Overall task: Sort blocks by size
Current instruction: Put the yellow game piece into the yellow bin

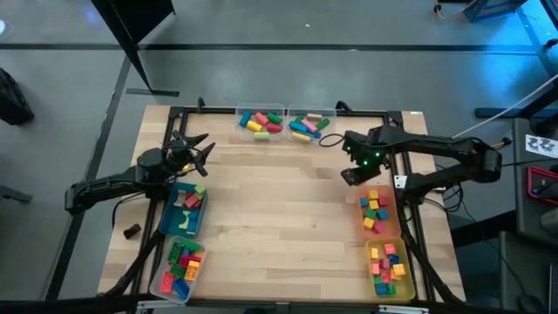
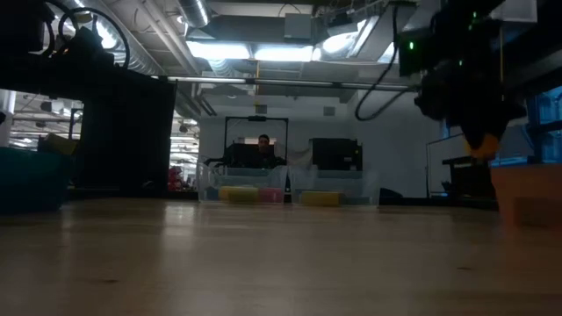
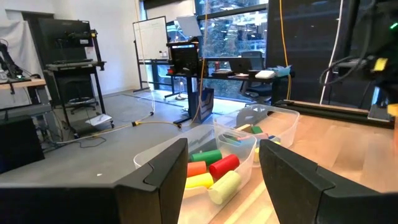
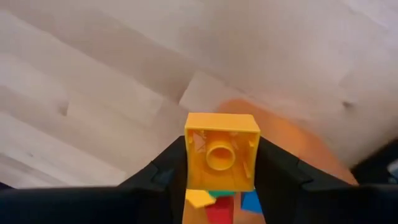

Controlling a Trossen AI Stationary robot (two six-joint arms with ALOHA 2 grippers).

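Note:
My right gripper (image 1: 353, 174) hangs above the table next to the far left corner of the orange bin (image 1: 379, 214), shut on a small yellow-orange square block (image 4: 222, 152). In the low view the block (image 2: 481, 145) shows below the dark fingers, clear of the tabletop. My left gripper (image 1: 199, 148) waits open and level at the table's left, beyond the far end of the blue bin (image 1: 185, 209), with nothing between its fingers. My right gripper pinches the square block by two opposite side walls (image 4: 188, 155) between its two fingers (image 4: 273, 165). The fingers point steeply down from above. The block is lifted clear of the table, its hollow face with a round tube turned toward the wrist.
Two clear bins (image 1: 261, 122) (image 1: 309, 125) with long coloured blocks stand at the far edge. A yellow bin (image 1: 388, 270) sits near the right front and a clear bin (image 1: 179, 266) near the left front, both with small blocks. Bare wood lies in the middle.

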